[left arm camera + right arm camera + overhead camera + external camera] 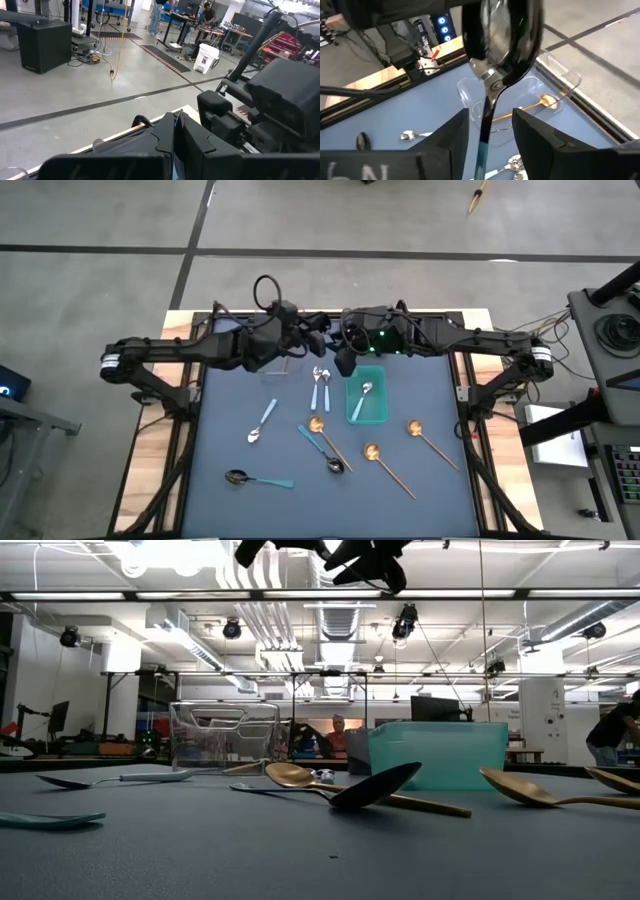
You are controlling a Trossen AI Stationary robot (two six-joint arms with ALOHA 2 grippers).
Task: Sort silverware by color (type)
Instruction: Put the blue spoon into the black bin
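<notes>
R gripper (490, 132) is hanging high over the desk's far edge, fingers still apart around a dark-bowl teal-handled spoon (502, 45); only the R wrist view is showing this spoon, bowl up. That view is also catching a gold spoon (536, 106) lying in the clear bin (560, 75). High view is showing the L gripper (312, 330) beside it at the far edge, fingers together per L wrist view. Teal bin (380, 412) is holding one silver spoon w/ blue handle (362, 399). Other spoons are lying scattered mid-desk: gold (385, 463), silver-blue (262, 422), dark-teal (255, 478).
</notes>
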